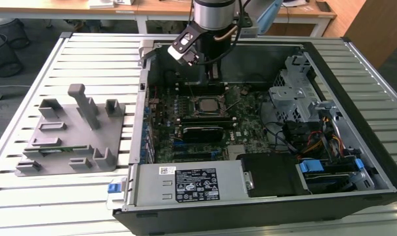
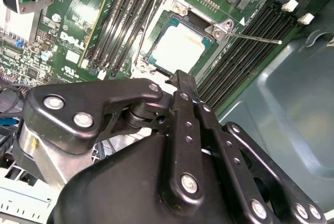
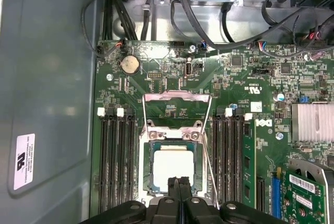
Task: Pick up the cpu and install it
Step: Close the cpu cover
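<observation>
- Silvery-grey on top, the cpu (image 3: 174,167) lies flat in its socket near the middle of the motherboard (image 3: 156,80), with nothing gripping it. It also shows in the second wrist view (image 2: 177,51) and in the exterior view (image 1: 207,104).
- The socket's metal load plate (image 3: 177,104) stands flipped open at one side of the chip. A thin retaining lever (image 2: 255,37) sticks out free along another side.
- The gripper (image 3: 180,182) hangs over one edge of the cpu, its two black fingers pressed together with nothing between them. Whether they touch the chip I cannot tell.
- Black memory slots (image 3: 117,161) run in rows on both sides of the socket.
- A round coin cell (image 3: 130,64) sits beyond the open plate, toward the board's edge, and a finned silver heatsink (image 3: 312,122) sits farther off.
- The board lies on the floor of an open computer case (image 1: 251,219), with a power supply (image 1: 185,183) along the case's near edge in the exterior view.
- On the slatted table (image 1: 100,59), beside the case at the exterior view's left, rests a grey fixture plate (image 1: 74,132).
</observation>
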You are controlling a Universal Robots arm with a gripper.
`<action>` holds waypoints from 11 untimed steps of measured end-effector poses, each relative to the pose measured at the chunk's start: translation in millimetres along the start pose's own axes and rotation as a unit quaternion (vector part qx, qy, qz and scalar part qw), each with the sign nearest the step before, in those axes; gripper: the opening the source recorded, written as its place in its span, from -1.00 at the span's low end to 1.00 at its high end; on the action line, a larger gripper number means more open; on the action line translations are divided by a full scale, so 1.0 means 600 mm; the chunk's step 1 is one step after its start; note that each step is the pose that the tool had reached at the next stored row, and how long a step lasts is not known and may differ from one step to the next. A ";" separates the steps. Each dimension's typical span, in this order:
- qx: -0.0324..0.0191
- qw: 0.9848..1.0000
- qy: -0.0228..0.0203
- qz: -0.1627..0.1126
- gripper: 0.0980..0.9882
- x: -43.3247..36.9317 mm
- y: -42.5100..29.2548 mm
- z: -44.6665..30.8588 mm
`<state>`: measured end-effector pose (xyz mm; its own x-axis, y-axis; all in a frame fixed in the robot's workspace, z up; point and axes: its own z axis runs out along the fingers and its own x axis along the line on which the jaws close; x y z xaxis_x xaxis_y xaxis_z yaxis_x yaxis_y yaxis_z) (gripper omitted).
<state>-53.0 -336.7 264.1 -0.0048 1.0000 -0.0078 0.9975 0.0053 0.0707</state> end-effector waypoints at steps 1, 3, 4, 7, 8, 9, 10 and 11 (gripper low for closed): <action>0.000 1.000 0.000 0.000 -0.98 0.000 0.000 0.000; 0.000 1.000 0.000 0.000 -0.98 0.000 0.000 -0.002; 0.000 1.000 0.000 0.000 -0.98 0.000 0.000 -0.003; 0.000 1.000 0.000 0.000 -0.98 0.000 0.001 -0.009; 0.000 1.000 0.000 0.000 -0.98 0.000 0.001 -0.012; 0.000 1.000 0.000 0.000 -0.98 0.000 0.001 -0.016; 0.000 1.000 0.000 0.000 -0.98 0.000 0.001 -0.019; 0.000 1.000 0.000 0.000 -0.98 0.000 0.002 -0.023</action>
<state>-53.1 -336.7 278.2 -0.0047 1.0000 -0.0081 0.9975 0.0053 0.0707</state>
